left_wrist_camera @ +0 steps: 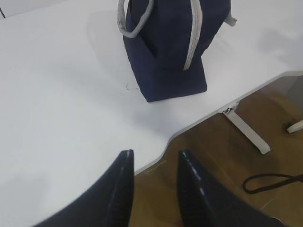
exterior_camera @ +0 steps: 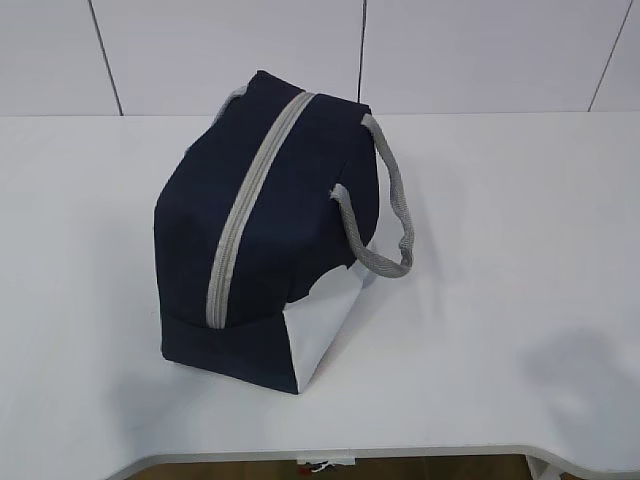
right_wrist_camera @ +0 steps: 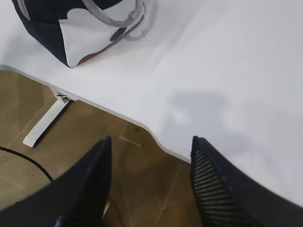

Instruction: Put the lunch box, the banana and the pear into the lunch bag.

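The navy lunch bag (exterior_camera: pixel 270 220) stands on the white table, its grey zipper band (exterior_camera: pixel 250 200) shut along the top and a grey strap handle (exterior_camera: pixel 390 210) hanging on its right side. It also shows in the left wrist view (left_wrist_camera: pixel 165 52) and the right wrist view (right_wrist_camera: pixel 61 23). The lunch box, the banana and the pear are out of view. My left gripper (left_wrist_camera: pixel 155 158) is open and empty over the table's front edge. My right gripper (right_wrist_camera: pixel 150 144) is open and empty over the front edge too. Neither gripper shows in the exterior view.
The white table (exterior_camera: pixel 500 300) has a curved front edge (left_wrist_camera: pixel 189 130). Below it are a wooden floor (right_wrist_camera: pixel 94 137), a white table leg (left_wrist_camera: pixel 246 132) and a black cable (left_wrist_camera: pixel 270 182). A white wall stands behind the table.
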`<action>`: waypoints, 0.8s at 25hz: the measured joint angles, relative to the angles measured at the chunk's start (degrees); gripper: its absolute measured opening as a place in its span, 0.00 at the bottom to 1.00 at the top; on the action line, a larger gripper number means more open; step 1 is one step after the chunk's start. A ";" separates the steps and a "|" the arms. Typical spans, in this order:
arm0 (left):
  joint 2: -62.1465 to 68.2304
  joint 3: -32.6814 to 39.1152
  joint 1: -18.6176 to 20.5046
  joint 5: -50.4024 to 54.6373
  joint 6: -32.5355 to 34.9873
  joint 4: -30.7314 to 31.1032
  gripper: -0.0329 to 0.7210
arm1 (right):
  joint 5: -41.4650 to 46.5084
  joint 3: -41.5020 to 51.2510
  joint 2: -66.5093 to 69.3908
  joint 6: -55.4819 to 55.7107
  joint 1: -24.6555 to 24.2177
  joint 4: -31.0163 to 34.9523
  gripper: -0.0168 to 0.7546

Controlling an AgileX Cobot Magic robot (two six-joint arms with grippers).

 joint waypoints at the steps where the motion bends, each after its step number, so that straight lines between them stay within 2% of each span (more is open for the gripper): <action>1: -0.93 1.14 0.00 -0.48 0.00 0.10 0.36 | 0.13 1.27 -1.41 -0.06 0.00 -0.43 0.59; 12: -6.98 13.08 0.00 -9.57 0.00 0.65 0.36 | -3.21 13.59 -12.31 0.07 0.00 -2.01 0.59; 20: -7.65 15.05 0.00 -9.68 0.00 1.73 0.35 | -6.08 14.93 -12.31 1.40 0.00 -2.95 0.59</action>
